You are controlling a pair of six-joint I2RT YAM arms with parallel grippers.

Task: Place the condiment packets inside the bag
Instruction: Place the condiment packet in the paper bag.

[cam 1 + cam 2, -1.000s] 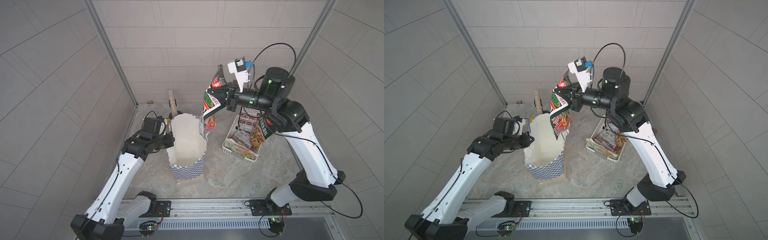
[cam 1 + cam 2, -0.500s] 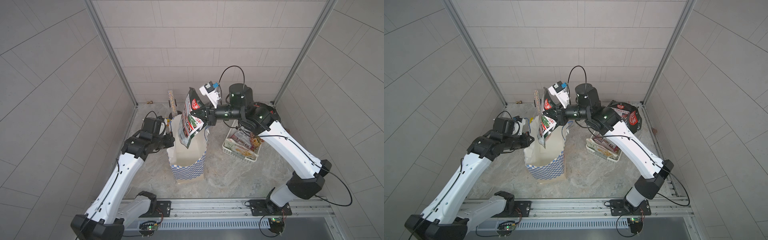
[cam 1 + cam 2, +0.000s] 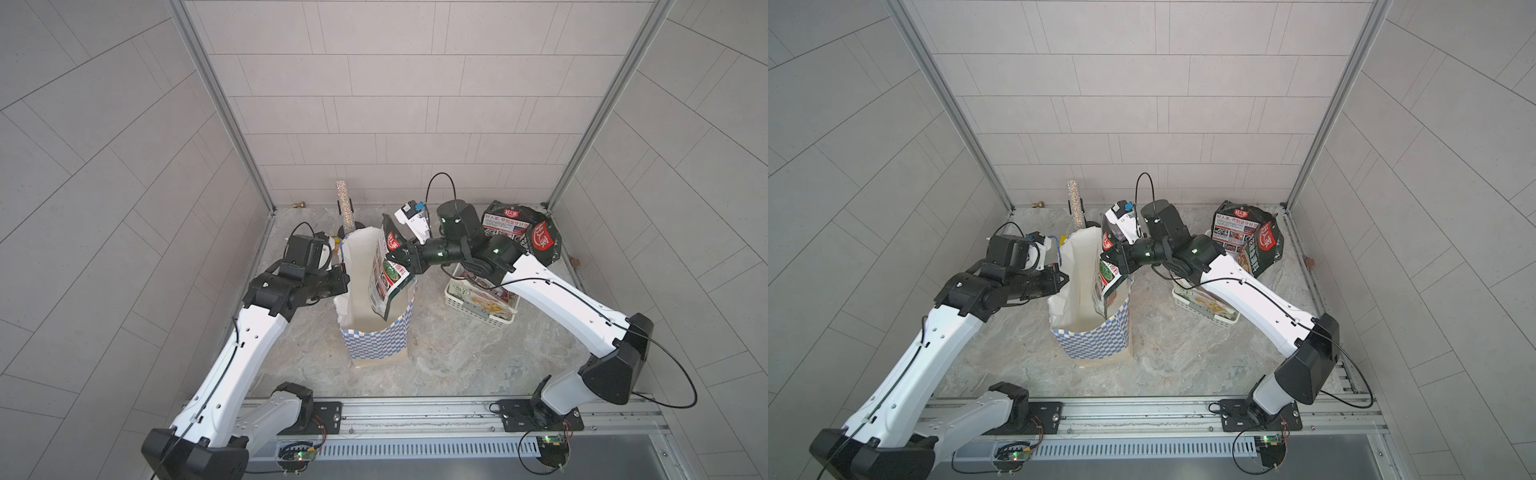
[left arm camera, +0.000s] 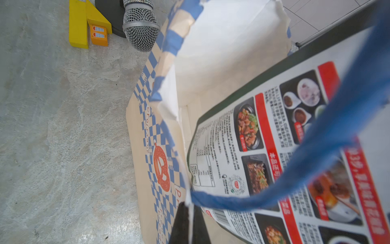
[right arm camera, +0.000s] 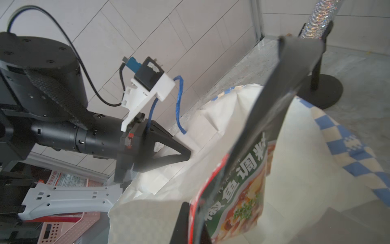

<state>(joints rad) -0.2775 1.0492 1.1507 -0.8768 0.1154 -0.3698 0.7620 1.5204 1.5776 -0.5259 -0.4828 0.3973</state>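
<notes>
Right gripper [image 3: 399, 257] is clenched on the side edge of a flat glossy black condiment packet with red logo and food photos [image 3: 384, 286]. The packet hangs upright, its lower end judged to be inside the mouth of the tall blue-and-white checked paper bag [image 3: 376, 345], close to the wall on the right arm's side. Left gripper [image 5: 185, 152] is clamped on the opposite rim, so the mouth is held open.

Packet to be lowered straight until mostly below the rim, then released. It should be kept clear of that wall and the thin blue cord handle [image 4: 329, 135]. Rim grip to be held through the release, or the wall may fold in. More packets are seen in the white perforated plastic basket [image 3: 478, 312].
</notes>
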